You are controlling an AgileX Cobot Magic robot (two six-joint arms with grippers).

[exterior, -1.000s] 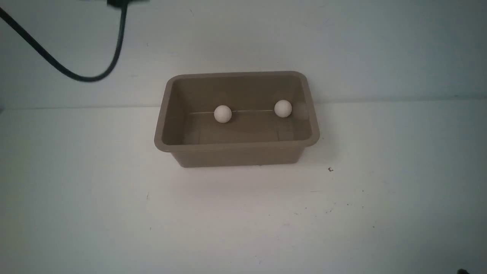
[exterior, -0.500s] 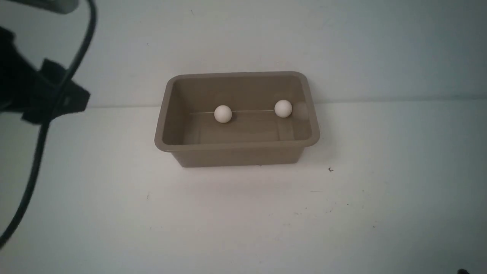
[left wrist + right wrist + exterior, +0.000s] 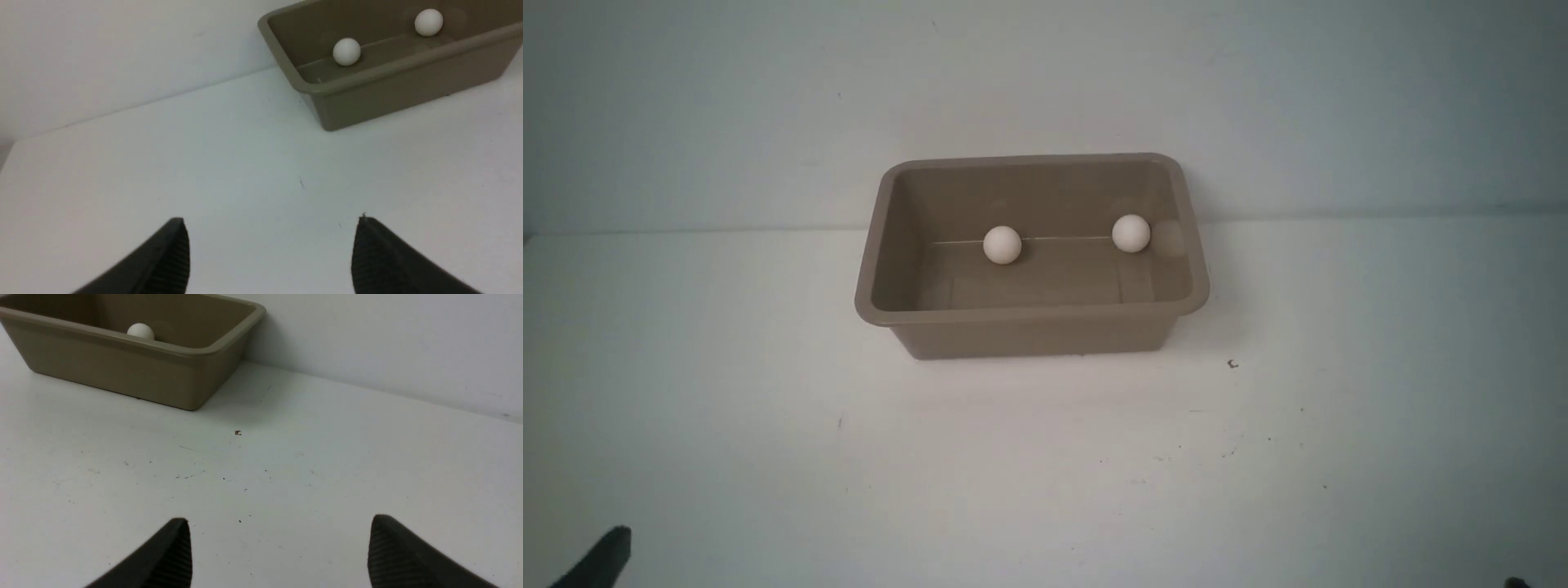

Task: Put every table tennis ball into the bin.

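Table tennis balls, two small smooth off-white spheres, both lie inside the rectangular taupe-brown plastic bin (image 3: 1029,331) with rounded corners and a flared rim: one ball (image 3: 1001,244) near the middle of the far wall, the other (image 3: 1130,233) close to the far right-hand corner. They sit well apart, each at the foot of the far wall. No ball shows on the white tabletop (image 3: 1045,474), so the task looks finished, and the step in hand is, I judge, only to park the arms without upsetting anything.

Each gripper hangs over bare table, well clear of the bin. The left gripper (image 3: 269,228) stands with its black ridged fingers (image 3: 171,257) spread apart and nothing between them; the right gripper (image 3: 280,528) likewise gapes empty. To finish well, keep both arms low and away from the bin's rim, since a knock could tip the light tub or set the balls rolling.
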